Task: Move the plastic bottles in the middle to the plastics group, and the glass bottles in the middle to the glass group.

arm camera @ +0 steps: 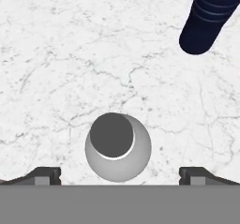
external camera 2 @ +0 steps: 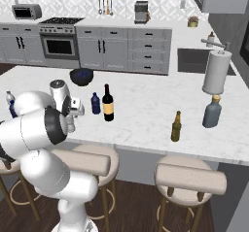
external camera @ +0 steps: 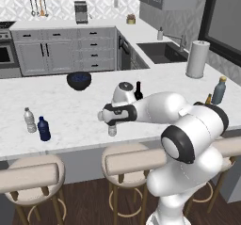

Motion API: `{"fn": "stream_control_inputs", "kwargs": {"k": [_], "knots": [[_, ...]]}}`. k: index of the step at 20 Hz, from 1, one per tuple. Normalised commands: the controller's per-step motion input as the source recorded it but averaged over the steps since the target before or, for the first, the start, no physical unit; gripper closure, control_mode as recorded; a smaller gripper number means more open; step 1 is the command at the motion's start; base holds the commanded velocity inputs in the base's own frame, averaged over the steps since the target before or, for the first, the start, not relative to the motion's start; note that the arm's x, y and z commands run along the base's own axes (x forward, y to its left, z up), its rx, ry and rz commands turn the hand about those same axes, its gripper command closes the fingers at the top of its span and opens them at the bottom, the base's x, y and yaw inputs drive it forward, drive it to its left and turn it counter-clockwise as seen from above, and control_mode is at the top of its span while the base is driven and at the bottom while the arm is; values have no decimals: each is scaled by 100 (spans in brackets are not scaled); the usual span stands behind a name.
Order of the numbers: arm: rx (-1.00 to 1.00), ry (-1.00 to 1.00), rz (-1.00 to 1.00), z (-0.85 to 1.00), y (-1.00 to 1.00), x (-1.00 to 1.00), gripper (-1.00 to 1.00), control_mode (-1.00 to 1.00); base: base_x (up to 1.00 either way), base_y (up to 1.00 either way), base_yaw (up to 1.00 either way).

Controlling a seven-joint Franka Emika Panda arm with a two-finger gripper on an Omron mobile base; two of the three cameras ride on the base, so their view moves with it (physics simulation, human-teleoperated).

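In the hand view I look straight down on the clear bottle (arm camera: pixel 118 148), and its round cap top looks grey. My gripper (arm camera: pixel 120 175) is open, one fingertip (arm camera: pixel 44 174) on each side of the bottle and apart from it. From the left base view the gripper (external camera: pixel 112 124) hangs just over that small clear bottle (external camera: pixel 112 131). The dark blue bottle (arm camera: pixel 211 14) (external camera 2: pixel 96 103) stands close by, next to the tall black wine bottle (external camera 2: pixel 108 104) (external camera: pixel 138 91). The plastics group (external camera: pixel 36 124) is far left. The grey-blue bottle (external camera 2: pixel 212 112) and the amber bottle (external camera 2: pixel 176 126) stand at the right.
A dark bowl (external camera: pixel 78 80) sits behind the middle bottles. A paper towel roll (external camera: pixel 197 59) stands at the back right near the sink (external camera: pixel 162 52). Stools (external camera: pixel 124 158) line the counter's near edge. Bare marble lies between the middle and both groups.
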Motion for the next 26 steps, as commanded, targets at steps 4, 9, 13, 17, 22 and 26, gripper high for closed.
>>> {"fn": "stream_control_inputs", "kwargs": {"k": [4, 9, 13, 17, 22, 26], "knots": [[0, 0, 0, 0, 3, 1, -100, -100, 0, 0, 0], [0, 0, 0, -1, 0, 9, -100, -100, 0, 0, 0], [0, 0, 0, 0, 0, 20, -100, -100, 0, 0, 0], [0, 0, 0, -7, 0, 4, -100, -100, 0, 0, 0], [0, -1, 0, -2, 0, 0, -100, -100, 0, 0, 0], [0, -1, 0, 0, 4, 0, -100, -100, 0, 0, 0]]}}
